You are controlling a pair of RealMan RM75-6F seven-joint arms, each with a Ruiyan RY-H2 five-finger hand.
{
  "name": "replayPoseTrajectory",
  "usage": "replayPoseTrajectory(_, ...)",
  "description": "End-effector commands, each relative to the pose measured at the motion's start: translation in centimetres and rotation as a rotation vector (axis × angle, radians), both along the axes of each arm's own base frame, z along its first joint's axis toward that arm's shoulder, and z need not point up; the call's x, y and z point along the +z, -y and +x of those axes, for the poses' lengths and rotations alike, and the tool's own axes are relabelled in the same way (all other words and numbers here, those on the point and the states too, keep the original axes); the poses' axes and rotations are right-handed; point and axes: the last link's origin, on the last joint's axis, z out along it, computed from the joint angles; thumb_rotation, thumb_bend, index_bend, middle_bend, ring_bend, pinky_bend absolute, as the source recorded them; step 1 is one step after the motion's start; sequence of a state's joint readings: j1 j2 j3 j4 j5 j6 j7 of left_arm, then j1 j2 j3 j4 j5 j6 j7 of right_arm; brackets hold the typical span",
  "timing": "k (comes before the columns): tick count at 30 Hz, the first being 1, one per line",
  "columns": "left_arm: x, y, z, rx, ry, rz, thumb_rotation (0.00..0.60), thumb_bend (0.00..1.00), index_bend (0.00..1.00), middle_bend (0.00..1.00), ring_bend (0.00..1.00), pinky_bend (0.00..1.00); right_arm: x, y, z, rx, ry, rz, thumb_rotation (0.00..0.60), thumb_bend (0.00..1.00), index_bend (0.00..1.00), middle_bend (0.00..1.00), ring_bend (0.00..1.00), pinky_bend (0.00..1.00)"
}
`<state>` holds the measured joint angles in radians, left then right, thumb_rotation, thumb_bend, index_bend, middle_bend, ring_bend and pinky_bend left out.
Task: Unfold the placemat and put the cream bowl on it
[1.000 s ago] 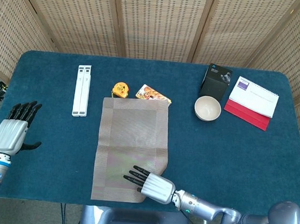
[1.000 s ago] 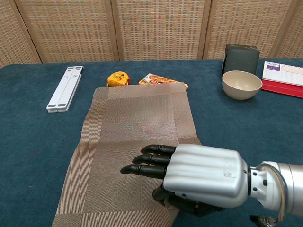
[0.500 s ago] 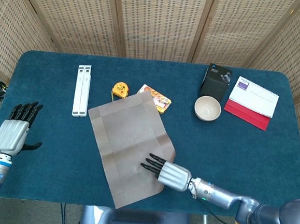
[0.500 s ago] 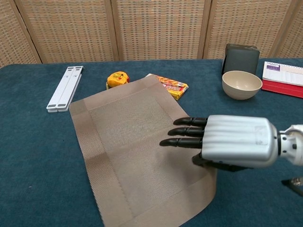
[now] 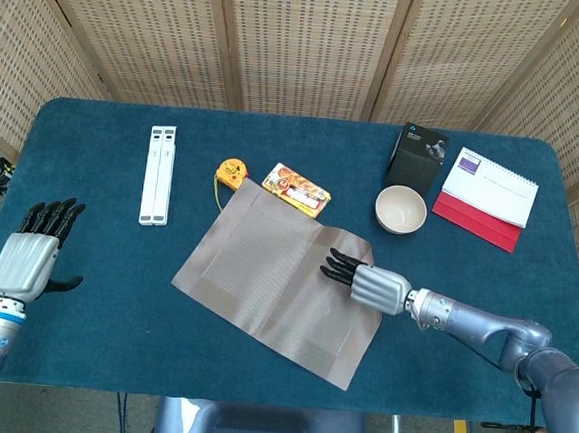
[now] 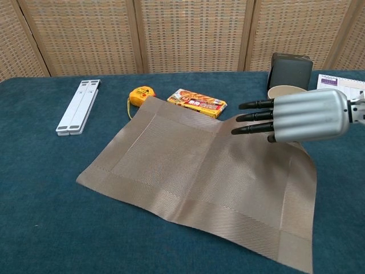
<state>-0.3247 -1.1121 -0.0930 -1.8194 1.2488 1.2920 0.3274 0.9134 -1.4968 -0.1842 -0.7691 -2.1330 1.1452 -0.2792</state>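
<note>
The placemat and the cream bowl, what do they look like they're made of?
Placemat: looks like woven vinyl or plastic mesh, matte taupe, with a fine ribbed weave and a banded border; it bends softly near the right hand. Bowl: smooth, matte cream, probably ceramic or melamine; can't tell which.

Staged lab workspace, blue cloth-covered table point(image 5: 85, 261), woven rattan screens point(image 5: 304, 37) behind

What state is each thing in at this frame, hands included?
placemat: opened out, lying askew, its edge at the right hand lifted
cream bowl: upright, empty, off the placemat
right hand: at the placemat's raised edge, fingers straight; grip cannot be told
left hand: open, holding nothing
tape measure: touching the placemat's corner
snack packet: flat
notebook: closed
</note>
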Motion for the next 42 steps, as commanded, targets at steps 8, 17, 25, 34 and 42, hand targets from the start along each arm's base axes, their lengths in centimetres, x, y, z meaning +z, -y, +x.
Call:
replayPoseTrajectory(8, -0.3, -0.1, -0.2, 0.0, -0.014, -0.016, 0.6, 0.0, 0.0, 0.0, 0.0, 0.0, 0.7, 4.6, 2.4, 0.016, 0.008, -0.187, 0.6, 0.14, 0.26, 0.0, 0.0, 0.0)
replayPoseTrajectory(17, -1.3, -0.7, 0.0, -0.04, -0.025, -0.077, 0.6, 0.0, 0.0, 0.0, 0.0, 0.0, 4.8, 2.0, 2.3, -0.19, 0.391, -0.269, 0.6, 0.0, 0.0, 0.0, 0.0, 0.0)
replayPoseTrajectory(25, -3.7, -1.6, 0.6, -0.172, -0.034, -0.201, 0.6, 0.0, 0.0, 0.0, 0.0, 0.0, 8.8, -4.3, -0.3, -0.59, 0.707, -0.272, 0.6, 0.0, 0.0, 0.0, 0.0, 0.0)
replayPoseTrajectory(34, -7.9, -2.9, 1.4, -0.303, -0.029, -0.371, 0.6, 0.0, 0.0, 0.0, 0.0, 0.0, 9.9, -10.4, -4.3, -0.897, 0.839, -0.27, 0.6, 0.0, 0.0, 0.0, 0.0, 0.0)
replayPoseTrajectory(42, -11.8, -2.6, 2.1, -0.402, -0.031, -0.479, 0.6, 0.0, 0.0, 0.0, 0.0, 0.0, 9.4, -14.0, -6.9, -0.998, 1.006, -0.276, 0.6, 0.0, 0.0, 0.0, 0.0, 0.0)
